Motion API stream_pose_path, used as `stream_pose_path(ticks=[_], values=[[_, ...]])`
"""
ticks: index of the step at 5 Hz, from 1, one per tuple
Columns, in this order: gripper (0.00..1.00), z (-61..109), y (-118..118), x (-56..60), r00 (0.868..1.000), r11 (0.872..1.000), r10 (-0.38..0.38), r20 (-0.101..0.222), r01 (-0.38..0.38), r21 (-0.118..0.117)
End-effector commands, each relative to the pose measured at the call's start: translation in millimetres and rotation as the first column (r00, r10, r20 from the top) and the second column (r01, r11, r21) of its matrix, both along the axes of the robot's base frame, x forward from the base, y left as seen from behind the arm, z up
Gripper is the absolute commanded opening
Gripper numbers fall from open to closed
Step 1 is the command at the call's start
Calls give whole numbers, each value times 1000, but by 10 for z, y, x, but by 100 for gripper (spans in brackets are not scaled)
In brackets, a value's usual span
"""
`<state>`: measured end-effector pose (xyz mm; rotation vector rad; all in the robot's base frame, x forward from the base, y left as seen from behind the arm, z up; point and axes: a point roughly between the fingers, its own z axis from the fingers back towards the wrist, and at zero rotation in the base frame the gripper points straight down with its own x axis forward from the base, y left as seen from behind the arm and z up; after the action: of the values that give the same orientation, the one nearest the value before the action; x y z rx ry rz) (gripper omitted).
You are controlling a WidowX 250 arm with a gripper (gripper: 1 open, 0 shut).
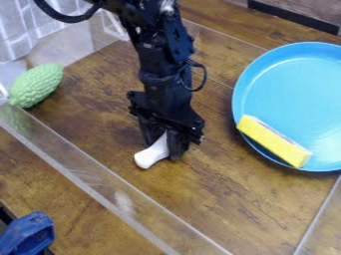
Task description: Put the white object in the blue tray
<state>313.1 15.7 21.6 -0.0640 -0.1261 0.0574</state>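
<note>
The white object [151, 154] lies on the wooden table, and only its lower-left end shows from under the arm. My gripper [167, 146] points straight down over it. A dark finger stands on each side of the piece, low at the table surface. The fingers hide whether they press on it. The blue tray [286, 75] is a large round plate to the right, a short way from the gripper.
A yellow rectangular block [273, 140] lies in the tray's near part. A bumpy green object [36, 85] sits at the far left. A clear plastic wall [94, 179] runs along the table's front-left edge. A blue thing [24, 236] is at the bottom-left corner.
</note>
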Motion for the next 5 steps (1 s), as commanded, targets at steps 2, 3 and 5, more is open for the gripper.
stream_pose_path(ticks=[2,3,5], values=[[0,189,315,180,999,1000,-15,51,14,19],[0,329,401,211,998,999,-23,57,21,38],[0,811,366,94,994,997,39,98,-46,68]])
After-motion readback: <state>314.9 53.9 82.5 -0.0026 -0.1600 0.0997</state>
